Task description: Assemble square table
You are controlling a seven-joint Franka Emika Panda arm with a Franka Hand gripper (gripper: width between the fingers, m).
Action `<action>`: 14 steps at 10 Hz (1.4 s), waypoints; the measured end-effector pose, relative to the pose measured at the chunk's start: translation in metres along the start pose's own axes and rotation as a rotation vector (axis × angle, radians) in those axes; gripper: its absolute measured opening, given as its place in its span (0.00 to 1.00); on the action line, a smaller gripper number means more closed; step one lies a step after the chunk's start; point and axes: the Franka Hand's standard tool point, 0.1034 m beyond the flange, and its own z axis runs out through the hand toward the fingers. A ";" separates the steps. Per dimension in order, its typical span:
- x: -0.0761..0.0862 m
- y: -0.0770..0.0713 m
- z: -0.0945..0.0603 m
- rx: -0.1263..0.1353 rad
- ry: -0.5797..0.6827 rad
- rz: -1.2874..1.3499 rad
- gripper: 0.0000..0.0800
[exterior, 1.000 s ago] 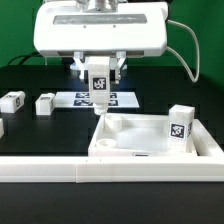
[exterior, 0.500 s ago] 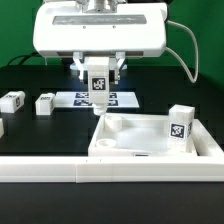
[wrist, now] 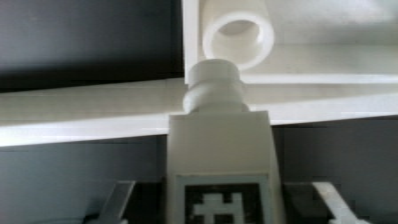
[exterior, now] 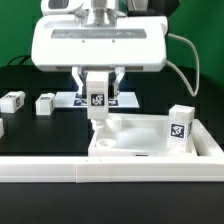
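- Lower now than half a second ago: the gripper has come down with its load, and the white camera housing above it sits lower in the exterior view.
- I read the claw as clamped on the held leg. Its two fingers press the block's sides, partly apart to the width of the block.
- In the wrist view the held leg runs straight out from the gripper, tag face toward the camera and rounded peg end leading.
- The peg end is over the rim of the square table slab, at its near corner on the exterior view's left. I cannot tell whether it touches.
- The corner socket is just beside the peg. In the wrist view the corner socket shows as an open ring just beyond the peg tip, not yet entered.
- The slab lies flat on the black table, rim up, toward the exterior view's right, just behind the border rail.
- An upright leg stands on the slab's right side, tag facing the exterior camera.
- Two loose legs lie well apart from the slab on the exterior view's left.
- The marker board lies behind the gripper, partly hidden.
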 end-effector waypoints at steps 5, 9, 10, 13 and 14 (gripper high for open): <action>-0.006 -0.008 0.015 0.001 0.007 -0.011 0.36; -0.013 -0.009 0.016 0.001 -0.005 -0.013 0.36; -0.014 -0.012 0.015 0.002 -0.007 -0.014 0.36; -0.024 -0.015 0.022 0.000 -0.008 -0.022 0.36; -0.025 -0.016 0.022 -0.001 0.002 -0.024 0.36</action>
